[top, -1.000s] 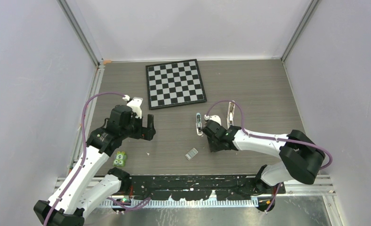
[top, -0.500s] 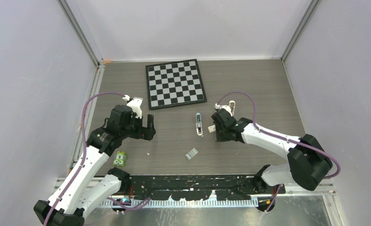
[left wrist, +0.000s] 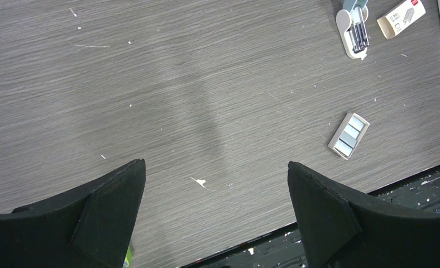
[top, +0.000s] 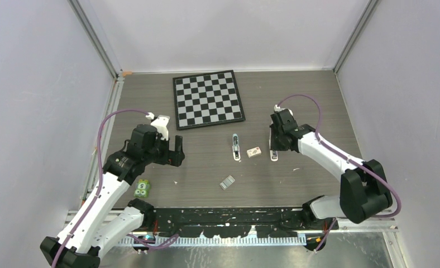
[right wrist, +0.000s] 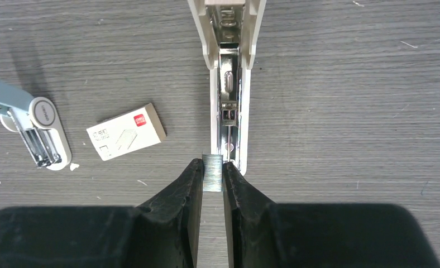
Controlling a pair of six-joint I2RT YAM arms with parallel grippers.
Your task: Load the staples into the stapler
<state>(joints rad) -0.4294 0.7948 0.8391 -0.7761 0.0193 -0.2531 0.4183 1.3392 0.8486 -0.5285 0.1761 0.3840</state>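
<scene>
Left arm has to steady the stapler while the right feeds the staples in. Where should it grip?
Pinch the stapler across its white side walls at the far, wider end, coming straight down. It lies flat, channel up, and the right gripper, shut on the staples, crowds the near end.

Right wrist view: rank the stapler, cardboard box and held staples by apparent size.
1. stapler, cut off at the top edge.
2. cardboard box.
3. staples, partly hidden in the right gripper.
</scene>
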